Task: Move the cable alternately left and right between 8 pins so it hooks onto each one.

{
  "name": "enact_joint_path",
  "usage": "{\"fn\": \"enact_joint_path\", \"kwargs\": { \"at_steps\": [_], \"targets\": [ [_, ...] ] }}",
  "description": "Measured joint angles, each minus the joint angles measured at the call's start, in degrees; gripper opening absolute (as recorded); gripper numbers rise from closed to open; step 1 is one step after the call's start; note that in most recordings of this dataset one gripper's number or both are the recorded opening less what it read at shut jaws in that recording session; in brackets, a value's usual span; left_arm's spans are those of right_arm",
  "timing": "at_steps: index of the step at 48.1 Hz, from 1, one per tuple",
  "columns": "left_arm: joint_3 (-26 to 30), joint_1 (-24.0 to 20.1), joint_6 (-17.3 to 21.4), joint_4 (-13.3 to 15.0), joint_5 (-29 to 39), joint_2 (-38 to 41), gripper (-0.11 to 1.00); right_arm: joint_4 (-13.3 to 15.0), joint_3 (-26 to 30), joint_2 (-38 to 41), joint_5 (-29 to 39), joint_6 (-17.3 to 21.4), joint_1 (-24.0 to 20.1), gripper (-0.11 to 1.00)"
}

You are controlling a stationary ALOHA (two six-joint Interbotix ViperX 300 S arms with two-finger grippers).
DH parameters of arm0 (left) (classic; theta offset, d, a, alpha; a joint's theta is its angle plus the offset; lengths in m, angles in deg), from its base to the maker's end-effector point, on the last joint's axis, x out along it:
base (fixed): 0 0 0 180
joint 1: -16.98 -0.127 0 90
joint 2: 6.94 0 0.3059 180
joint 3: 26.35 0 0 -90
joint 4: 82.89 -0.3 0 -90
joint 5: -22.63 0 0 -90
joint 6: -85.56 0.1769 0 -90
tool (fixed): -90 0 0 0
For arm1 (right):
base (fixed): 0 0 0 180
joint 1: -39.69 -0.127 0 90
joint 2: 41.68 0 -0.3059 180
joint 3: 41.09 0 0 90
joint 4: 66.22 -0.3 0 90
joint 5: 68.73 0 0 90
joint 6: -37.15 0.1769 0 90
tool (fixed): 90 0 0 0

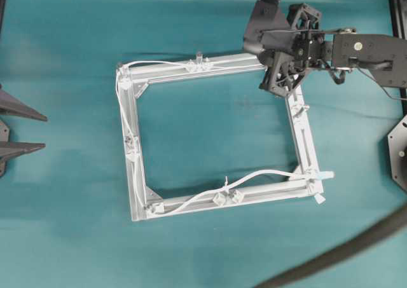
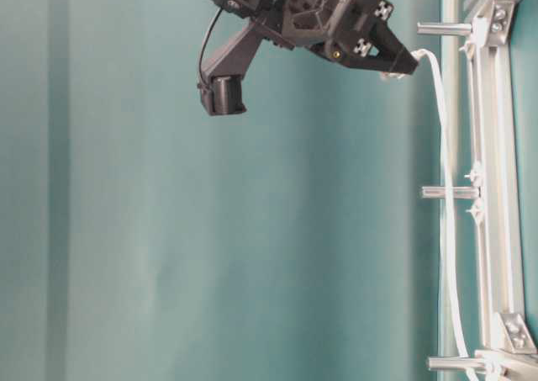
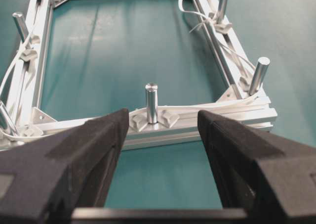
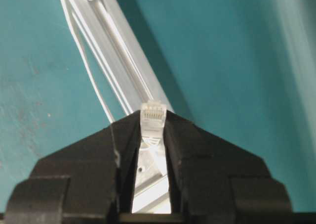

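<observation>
The right gripper (image 4: 154,116) pinches the cable (image 1: 191,202)'s plug above the frame (image 1: 210,68)'s far right corner, left gripper (image 3: 158,130) gaping idle; any tug could unhook the pins (image 1: 198,57).

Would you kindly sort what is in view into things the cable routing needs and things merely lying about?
Belongs to the job:
cable
plug end, held by the right gripper
pins
aluminium frame
left gripper, jaws open

Just lying about:
thick dark hose
teal table cover
</observation>
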Motion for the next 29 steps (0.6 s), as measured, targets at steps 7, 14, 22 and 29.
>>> {"fn": "enact_joint_path", "kwargs": {
  "at_steps": [7, 14, 22, 29],
  "targets": [
    [0.00, 0.00, 0.00, 0.00, 0.00, 0.00, 0.69, 2.72, -1.58, 0.00, -2.90, -3.52, 0.79, 0.15],
    [0.00, 0.00, 0.00, 0.00, 0.00, 0.00, 0.69, 6.06, -2.55, 0.00, -4.31, -4.04, 1.93, 0.15],
    [0.00, 0.00, 0.00, 0.00, -0.09, 0.00, 0.69, 10.37, -3.08, -0.09, -6.06, -4.13, 3.43, 0.15],
    [0.00, 0.00, 0.00, 0.00, 0.00, 0.00, 0.69, 12.48, -3.08, -0.09, -7.21, -4.13, 4.92, 0.15]
  ]
}}
